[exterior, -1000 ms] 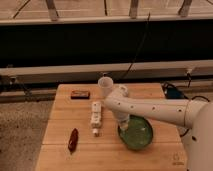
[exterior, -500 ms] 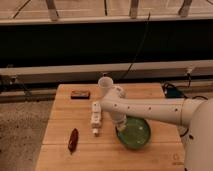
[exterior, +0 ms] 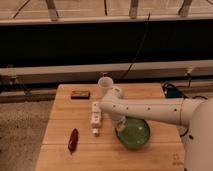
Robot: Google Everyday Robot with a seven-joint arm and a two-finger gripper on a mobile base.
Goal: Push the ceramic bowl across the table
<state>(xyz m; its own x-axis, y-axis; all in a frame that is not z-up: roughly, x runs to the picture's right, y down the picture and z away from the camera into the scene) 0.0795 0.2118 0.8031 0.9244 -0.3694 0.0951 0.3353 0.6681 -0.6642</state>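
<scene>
— Camera view: wide, shallow, glossy green ceramic bowl [exterior: 134, 134] resting on the square light wooden plank table [exterior: 62, 116], toward the near edge, right of centre. Anything changed in the past second?

— Hardly. Perhaps a slight drift of the bowl toward the table's left edge as seen here, then nothing clear. Arm bent no lower over it than a second ago.

— And the gripper [exterior: 119, 127]?

— Down at the bowl's left rim, at or just inside it; contact likely, not certain. Clenched or released: cannot tell from here.

— Meaning for the task?

— Push barely begun, judging by position. Most of the table width still to cross.

— Obstacles?

— Just beside the bowl on the left, a white elongated blocky object [exterior: 95, 118]. Further left, near the near edge, a small dark red item [exterior: 73, 140]. By the far edge, a small white cup [exterior: 105, 86] and a flat dark brown rectangular piece [exterior: 80, 94], both apart from the bowl.

— Risk?

— Leftward push likely to strike the white object first; smooth glaze likely to slip off a rim contact.
</scene>
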